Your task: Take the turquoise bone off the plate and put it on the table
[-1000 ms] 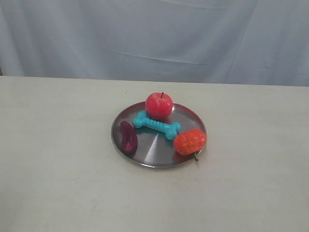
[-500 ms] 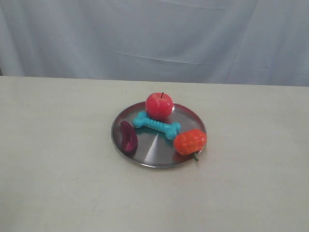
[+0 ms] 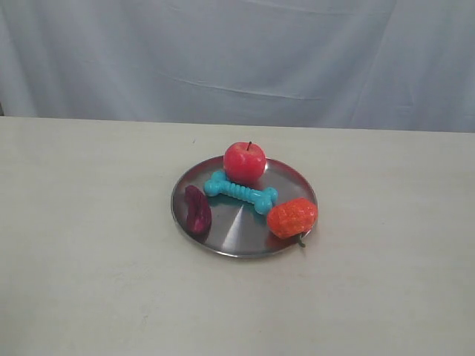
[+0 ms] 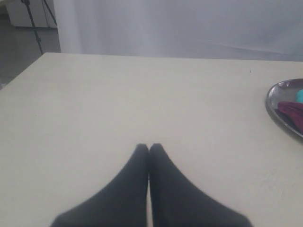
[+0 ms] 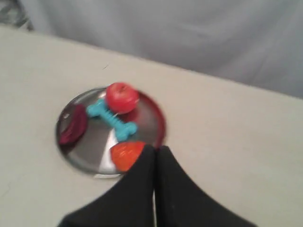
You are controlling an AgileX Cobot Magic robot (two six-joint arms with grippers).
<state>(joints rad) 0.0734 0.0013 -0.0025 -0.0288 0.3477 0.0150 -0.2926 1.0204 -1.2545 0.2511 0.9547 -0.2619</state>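
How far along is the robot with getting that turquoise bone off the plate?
Nothing looks done yet: the turquoise bone lies on the plate, between the apple and the orange fruit. In hand: the right gripper, shut, points toward the plate; the left gripper, shut, is over bare table. Left to do: grasp the bone, lift it, set it on the table.

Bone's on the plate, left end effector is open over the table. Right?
Not quite. The left end effector is shut, its fingertips pressed together with nothing between them, as the left wrist view shows. The rest holds: the bone lies on the plate, and the end effector is over the table.
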